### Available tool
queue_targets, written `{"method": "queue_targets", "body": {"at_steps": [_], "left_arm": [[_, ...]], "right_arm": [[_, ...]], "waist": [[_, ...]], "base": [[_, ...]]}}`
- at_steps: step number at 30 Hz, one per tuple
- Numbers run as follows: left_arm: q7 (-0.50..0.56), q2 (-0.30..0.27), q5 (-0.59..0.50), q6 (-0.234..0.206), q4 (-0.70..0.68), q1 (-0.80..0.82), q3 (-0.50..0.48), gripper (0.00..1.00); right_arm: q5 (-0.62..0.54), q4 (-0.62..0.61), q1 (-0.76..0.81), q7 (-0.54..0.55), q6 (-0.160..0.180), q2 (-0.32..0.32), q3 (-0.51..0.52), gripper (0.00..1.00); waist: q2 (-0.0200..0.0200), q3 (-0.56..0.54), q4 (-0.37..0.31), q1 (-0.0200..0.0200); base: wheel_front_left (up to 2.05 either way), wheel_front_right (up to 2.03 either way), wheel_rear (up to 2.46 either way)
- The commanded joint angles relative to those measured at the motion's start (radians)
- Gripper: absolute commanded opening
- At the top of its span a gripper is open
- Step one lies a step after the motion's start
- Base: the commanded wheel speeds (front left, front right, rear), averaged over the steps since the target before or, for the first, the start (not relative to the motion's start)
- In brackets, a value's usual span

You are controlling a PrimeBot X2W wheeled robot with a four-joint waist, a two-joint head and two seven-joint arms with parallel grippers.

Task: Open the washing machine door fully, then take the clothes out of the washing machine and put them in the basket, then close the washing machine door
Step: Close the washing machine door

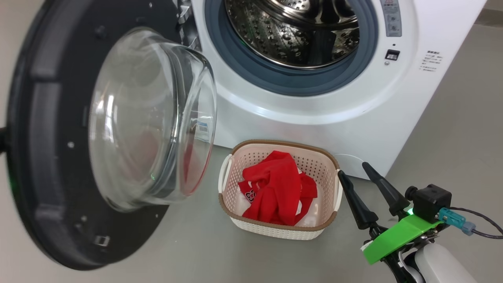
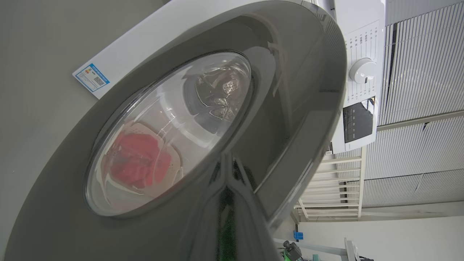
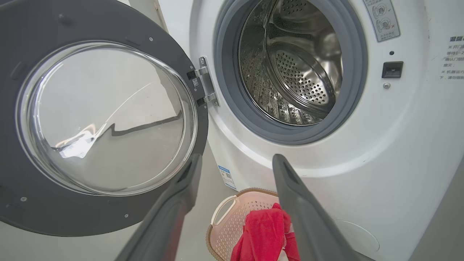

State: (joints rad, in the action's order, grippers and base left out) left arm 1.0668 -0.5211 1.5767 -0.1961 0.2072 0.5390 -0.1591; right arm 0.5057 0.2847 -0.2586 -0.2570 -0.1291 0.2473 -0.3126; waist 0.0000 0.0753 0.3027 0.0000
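Note:
The washing machine door [image 1: 51, 157] stands swung wide to the left, its grey inner side and glass bowl [image 1: 149, 118] facing me. The washing machine [image 1: 314, 114] shows a bare steel drum [image 3: 301, 65]. Red and white clothes [image 1: 277, 188] lie in the cream basket [image 1: 283, 143] on the floor before it. My right gripper [image 1: 353, 169] hovers open just right of the basket, with nothing between its fingers [image 3: 181, 195]. The left wrist view looks closely at the door's glossy black outer face [image 2: 290, 90]; my left fingers blend into dark reflections there.
The blue label sticker [image 2: 91, 77] sits low on the machine's front. Its control dial [image 2: 362, 70] and panel are beyond the door. Grey floor [image 1: 452, 149] lies right of the machine. A dark part [image 1: 2, 139] pokes out at the door's left edge.

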Motion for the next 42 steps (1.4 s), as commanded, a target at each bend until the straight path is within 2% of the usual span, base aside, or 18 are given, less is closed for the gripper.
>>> {"method": "queue_targets", "body": {"at_steps": [1, 8, 20, 27, 42], "left_arm": [[0.019, -0.036, 0.022, -0.012, -0.051, 0.008, -0.024, 0.00], [0.035, -0.008, 0.025, -0.047, -0.162, -0.027, 0.003, 0.00], [0.037, 0.047, 0.019, -0.066, -0.279, -0.039, 0.057, 0.00], [0.018, 0.064, 0.003, -0.055, -0.282, -0.023, 0.070, 0.00], [-0.069, 0.104, -0.057, 0.005, -0.248, 0.034, 0.084, 0.00]], "right_arm": [[0.014, -0.023, 0.003, -0.005, -0.002, -0.004, -0.017, 1.00], [0.014, -0.022, 0.007, -0.005, -0.002, -0.010, -0.018, 1.00], [0.012, -0.025, 0.016, -0.005, -0.002, -0.013, -0.006, 1.00], [0.010, -0.028, 0.010, -0.005, -0.002, -0.016, 0.000, 1.00], [0.004, -0.034, 0.002, -0.005, -0.002, -0.022, 0.013, 1.00]], "waist": [[0.0000, -0.008, -0.010, 0.0000], [0.0000, -0.024, -0.055, 0.0000], [0.0000, -0.026, -0.156, 0.0000], [0.0000, -0.018, -0.212, 0.0000], [0.0000, 0.004, -0.370, 0.0000]], "base": [[0.00, 0.00, 0.00], [0.00, 0.00, 0.00], [0.00, 0.00, 0.00], [0.00, 0.00, 0.00], [0.00, 0.00, 0.00]]}}
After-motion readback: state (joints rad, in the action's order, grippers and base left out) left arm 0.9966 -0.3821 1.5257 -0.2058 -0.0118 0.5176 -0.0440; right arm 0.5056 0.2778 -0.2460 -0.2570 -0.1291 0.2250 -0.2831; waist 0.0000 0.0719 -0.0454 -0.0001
